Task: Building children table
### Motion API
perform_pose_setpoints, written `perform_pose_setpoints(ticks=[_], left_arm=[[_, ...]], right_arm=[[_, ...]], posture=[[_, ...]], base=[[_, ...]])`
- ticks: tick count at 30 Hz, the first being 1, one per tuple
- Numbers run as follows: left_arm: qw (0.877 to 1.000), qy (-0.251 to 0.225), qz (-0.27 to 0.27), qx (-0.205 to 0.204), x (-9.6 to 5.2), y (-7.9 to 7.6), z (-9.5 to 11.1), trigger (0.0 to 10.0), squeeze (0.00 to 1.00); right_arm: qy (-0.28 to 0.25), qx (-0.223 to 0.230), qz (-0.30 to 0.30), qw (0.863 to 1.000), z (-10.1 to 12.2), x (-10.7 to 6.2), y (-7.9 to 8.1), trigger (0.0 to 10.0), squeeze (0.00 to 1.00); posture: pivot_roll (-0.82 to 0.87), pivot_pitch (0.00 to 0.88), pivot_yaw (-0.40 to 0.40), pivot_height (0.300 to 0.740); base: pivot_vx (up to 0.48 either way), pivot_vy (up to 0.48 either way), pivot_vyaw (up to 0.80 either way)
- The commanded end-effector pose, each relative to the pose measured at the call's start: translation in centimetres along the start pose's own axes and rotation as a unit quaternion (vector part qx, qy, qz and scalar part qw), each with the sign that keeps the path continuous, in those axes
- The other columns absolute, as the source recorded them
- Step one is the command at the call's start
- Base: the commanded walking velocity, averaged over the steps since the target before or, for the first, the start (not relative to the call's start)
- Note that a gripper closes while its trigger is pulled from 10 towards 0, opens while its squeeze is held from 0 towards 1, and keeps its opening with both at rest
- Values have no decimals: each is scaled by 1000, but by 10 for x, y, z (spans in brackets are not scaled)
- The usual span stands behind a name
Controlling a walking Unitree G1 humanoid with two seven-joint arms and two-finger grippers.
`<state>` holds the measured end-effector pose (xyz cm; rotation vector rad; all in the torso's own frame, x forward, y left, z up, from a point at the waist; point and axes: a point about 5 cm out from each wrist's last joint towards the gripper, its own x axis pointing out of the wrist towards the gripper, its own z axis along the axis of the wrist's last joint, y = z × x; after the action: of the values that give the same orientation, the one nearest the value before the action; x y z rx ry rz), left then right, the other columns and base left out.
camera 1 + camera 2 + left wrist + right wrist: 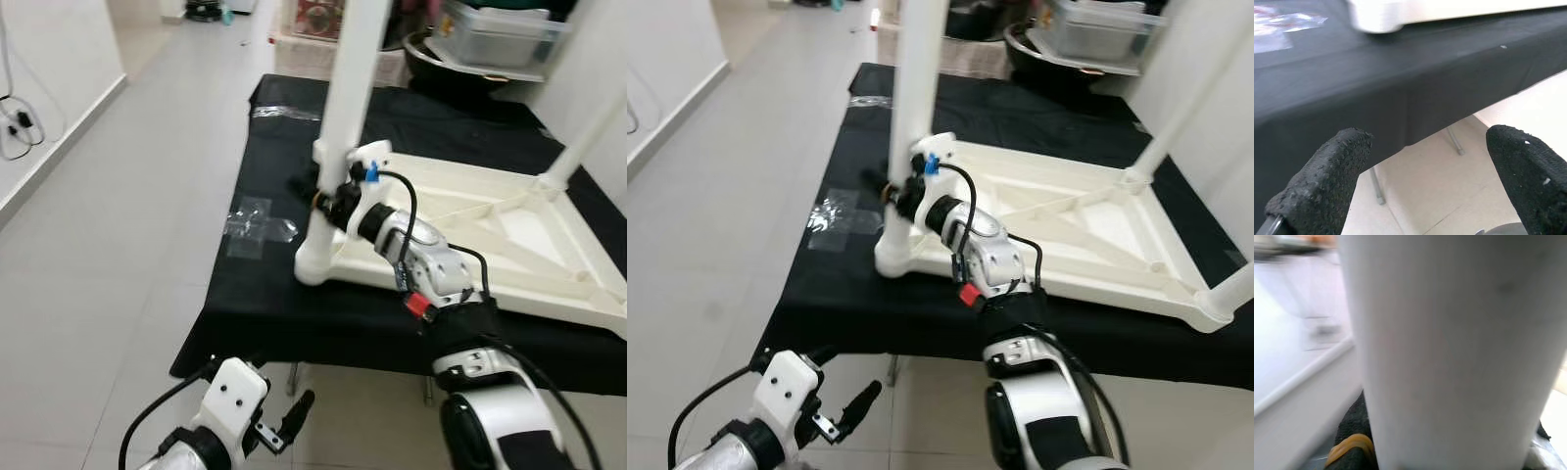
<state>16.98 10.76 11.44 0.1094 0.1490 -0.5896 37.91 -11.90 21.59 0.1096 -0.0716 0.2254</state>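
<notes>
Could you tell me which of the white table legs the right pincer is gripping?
The right pincer grips the near-left corner leg, standing upright from the upturned tabletop. The far leg is untouched.

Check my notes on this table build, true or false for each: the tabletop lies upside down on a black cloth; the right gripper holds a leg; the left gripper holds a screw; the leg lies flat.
1. The white tabletop lies upside down on the black cloth: true.
2. The right gripper is closed on the near-corner leg: true.
3. The left gripper holds a screw: false; its jaws are open and empty, in front of the cloth's edge.
4. That leg lies flat: false; it stands upright.
</notes>
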Motion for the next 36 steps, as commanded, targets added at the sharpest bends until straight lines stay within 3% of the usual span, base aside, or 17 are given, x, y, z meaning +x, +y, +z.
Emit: perform_pose_setpoints(ticks=[1,6,9,10,11,13,14,15,17,18,23,24,27,30,33,34,36], left_arm=[[1000,4,-6,-6,0,-1,-2,10000,0],[1000,5,-6,-4,0,0,-3,10000,0],[1000,5,-6,-3,0,0,-3,10000,0],[1000,6,-6,-3,0,0,-3,10000,0],[1000,6,-6,-3,0,0,-3,10000,0],[1000,6,-6,-3,0,0,-3,10000,0],[1000,6,-6,-3,0,0,-3,10000,0],[1000,6,-6,-3,1,0,-3,10000,0],[1000,6,-7,-3,1,0,-4,10000,0],[1000,6,-7,-3,1,0,-3,10000,0],[1000,6,-7,-3,1,0,-4,10000,0],[1000,6,-7,-3,2,0,-4,10000,0],[1000,5,-7,-3,2,0,-3,10000,0],[1000,5,-6,-2,2,0,-3,10000,0],[1000,5,-6,-1,2,-1,-3,10000,0],[1000,5,-5,-1,1,-1,-3,10000,0],[1000,4,-5,-1,1,-1,-3,10000,0]], right_arm=[[-2,-5,-133,991,0,-11,-38,0,0],[5,21,-266,964,-8,-30,-37,0,0],[6,35,-255,966,-8,-27,-29,0,0],[0,63,-218,974,-7,-21,-15,10000,0],[-21,83,-166,982,-2,-16,-1,10000,0],[-21,83,-166,982,-2,-16,-1,10000,0],[-45,97,-117,987,3,-13,8,10000,714],[-61,99,-94,989,7,-12,13,10000,1000],[-81,74,-83,990,12,-13,13,10000,1000],[-86,84,-52,991,15,-11,9,10000,51],[-88,91,-28,991,17,-11,7,10000,0],[-64,103,60,991,14,-10,2,10000,0],[3,99,316,944,5,-26,2,10000,0],[16,87,357,930,3,-32,3,10000,0],[78,43,508,857,-11,-58,6,10000,0],[93,41,527,844,-14,-61,6,10000,0],[100,41,532,840,-16,-61,5,10000,0]], posture=[[139,103,-131,740],[142,100,-128,740],[143,97,-128,740],[143,98,-128,740],[142,97,-127,740],[142,97,-127,740],[140,95,-127,740],[139,93,-127,740],[139,93,-128,740],[141,92,-127,740],[141,89,-128,740],[137,91,-130,740],[140,92,-131,740],[140,92,-131,740],[144,92,-134,740],[146,94,-132,740],[146,94,-132,740]], base=[[0,0,0],[0,0,0],[0,0,0],[0,0,0],[0,0,0],[0,0,0],[0,0,0],[0,0,0],[0,0,0],[0,0,0],[0,0,0],[0,0,0],[0,0,0],[0,0,0],[0,0,0],[0,0,0],[0,0,0]])
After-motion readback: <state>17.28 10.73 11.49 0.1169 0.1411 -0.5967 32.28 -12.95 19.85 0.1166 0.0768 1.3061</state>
